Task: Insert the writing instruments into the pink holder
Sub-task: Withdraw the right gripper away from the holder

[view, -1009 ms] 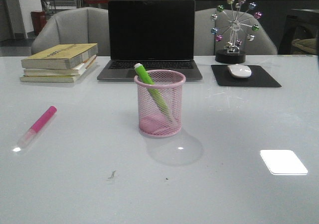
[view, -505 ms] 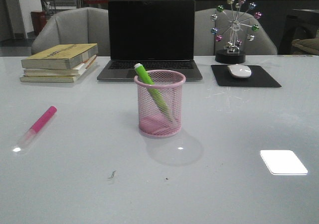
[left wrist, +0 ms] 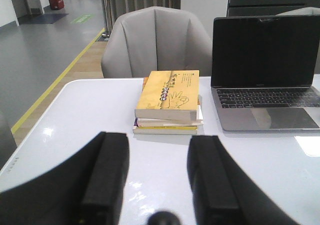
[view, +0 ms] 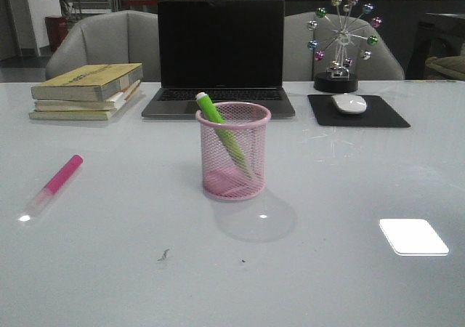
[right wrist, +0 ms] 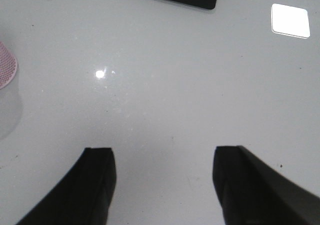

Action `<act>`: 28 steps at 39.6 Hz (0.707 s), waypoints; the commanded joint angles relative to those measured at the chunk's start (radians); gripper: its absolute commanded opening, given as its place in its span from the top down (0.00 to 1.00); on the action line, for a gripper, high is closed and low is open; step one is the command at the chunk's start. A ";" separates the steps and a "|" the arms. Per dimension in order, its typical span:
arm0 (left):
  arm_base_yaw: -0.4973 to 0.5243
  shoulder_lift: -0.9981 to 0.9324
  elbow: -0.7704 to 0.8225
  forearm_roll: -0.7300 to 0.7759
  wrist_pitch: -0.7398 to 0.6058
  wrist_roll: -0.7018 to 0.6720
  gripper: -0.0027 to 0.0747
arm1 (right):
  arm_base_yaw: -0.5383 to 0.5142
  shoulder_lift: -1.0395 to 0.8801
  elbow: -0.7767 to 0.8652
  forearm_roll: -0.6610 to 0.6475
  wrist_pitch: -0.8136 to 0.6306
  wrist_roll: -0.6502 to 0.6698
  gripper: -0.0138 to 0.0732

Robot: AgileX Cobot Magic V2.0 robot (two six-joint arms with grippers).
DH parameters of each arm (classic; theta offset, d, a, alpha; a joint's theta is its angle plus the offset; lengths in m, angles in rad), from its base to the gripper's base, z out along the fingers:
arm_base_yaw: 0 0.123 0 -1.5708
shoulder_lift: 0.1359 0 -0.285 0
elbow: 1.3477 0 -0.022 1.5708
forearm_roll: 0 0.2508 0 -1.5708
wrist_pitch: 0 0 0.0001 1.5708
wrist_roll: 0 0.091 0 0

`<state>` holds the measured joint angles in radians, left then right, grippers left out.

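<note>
The pink mesh holder [view: 232, 151] stands at the middle of the table, and its edge shows in the right wrist view [right wrist: 6, 65]. A green highlighter [view: 218, 123] leans inside it, cap end up. The hot pink highlighter [view: 52, 185] lies flat on the table at the left, well apart from the holder. Neither arm shows in the front view. My left gripper [left wrist: 157, 145] is open over bare table, facing the books. My right gripper [right wrist: 162, 157] is open over bare table with nothing between its fingers.
A stack of books [view: 87, 91] sits at the back left, also in the left wrist view [left wrist: 169, 102]. A laptop [view: 220, 54] stands behind the holder. A mouse [view: 349, 103] on a black pad [view: 360, 112] and a ball ornament [view: 340, 43] are at the back right.
</note>
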<state>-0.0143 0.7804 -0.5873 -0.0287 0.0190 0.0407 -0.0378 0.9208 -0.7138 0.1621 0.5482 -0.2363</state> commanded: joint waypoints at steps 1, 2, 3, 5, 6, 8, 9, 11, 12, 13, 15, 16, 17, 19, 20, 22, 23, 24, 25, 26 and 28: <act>-0.008 0.033 -0.103 -0.002 0.002 -0.009 0.51 | -0.006 -0.016 -0.027 -0.002 -0.068 -0.010 0.23; -0.008 0.051 -0.121 -0.004 0.023 -0.009 0.51 | -0.006 -0.016 -0.027 -0.002 -0.067 -0.010 0.23; -0.014 0.065 -0.147 -0.004 0.051 -0.009 0.51 | -0.006 -0.016 -0.027 -0.002 -0.066 -0.010 0.23; -0.030 0.106 -0.195 -0.004 0.098 -0.009 0.51 | -0.006 -0.016 -0.027 -0.002 -0.060 -0.010 0.23; -0.039 0.123 -0.216 -0.004 0.121 -0.009 0.51 | -0.006 -0.016 -0.027 -0.002 -0.058 -0.010 0.23; -0.068 0.164 -0.271 -0.004 0.153 -0.009 0.51 | -0.006 -0.016 -0.027 -0.002 -0.052 -0.010 0.23; -0.080 0.189 -0.291 -0.004 0.165 -0.009 0.51 | -0.006 -0.016 -0.027 -0.002 -0.049 -0.010 0.23; -0.107 0.227 -0.338 -0.004 0.194 -0.009 0.51 | -0.006 -0.016 -0.027 -0.002 -0.046 -0.010 0.23; -0.117 0.254 -0.358 -0.004 0.208 -0.009 0.51 | -0.006 -0.016 -0.027 -0.002 -0.046 -0.010 0.23; -0.128 0.274 -0.383 -0.004 0.228 -0.009 0.51 | -0.006 -0.016 -0.027 -0.002 -0.046 -0.010 0.23; -0.140 0.332 -0.430 -0.013 0.269 -0.009 0.51 | -0.006 -0.016 -0.027 -0.002 -0.046 -0.010 0.23; -0.145 0.355 -0.450 -0.027 0.295 -0.009 0.51 | -0.006 -0.016 -0.027 -0.002 -0.046 -0.010 0.23; -0.147 0.385 -0.477 -0.042 0.317 -0.009 0.51 | -0.006 -0.016 -0.027 -0.002 -0.046 -0.010 0.23; -0.147 0.439 -0.522 -0.078 0.370 -0.009 0.51 | -0.006 -0.016 -0.027 -0.002 -0.046 -0.010 0.23; -0.147 0.462 -0.548 -0.091 0.402 -0.009 0.51 | -0.006 -0.016 -0.027 -0.002 -0.046 -0.010 0.23; -0.147 0.517 -0.587 -0.118 0.455 -0.009 0.51 | -0.006 -0.016 -0.027 -0.002 -0.046 -0.010 0.23; -0.147 0.540 -0.613 -0.122 0.491 -0.009 0.51 | -0.006 -0.016 -0.027 -0.002 -0.046 -0.010 0.23; -0.147 0.571 -0.632 -0.127 0.516 -0.009 0.51 | -0.006 -0.016 -0.027 -0.002 -0.046 -0.010 0.23; -0.147 0.603 -0.656 -0.129 0.547 -0.009 0.51 | -0.006 -0.016 -0.027 -0.002 -0.046 -0.010 0.23; -0.147 0.626 -0.674 -0.129 0.573 -0.009 0.51 | -0.006 -0.016 -0.027 -0.002 -0.046 -0.010 0.23; -0.147 0.678 -0.723 -0.133 0.615 -0.009 0.51 | -0.006 -0.016 -0.027 -0.002 -0.046 -0.010 0.23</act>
<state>-0.1546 1.4208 -1.2216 -0.1368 0.6106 0.0407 -0.0378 0.9208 -0.7138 0.1621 0.5585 -0.2363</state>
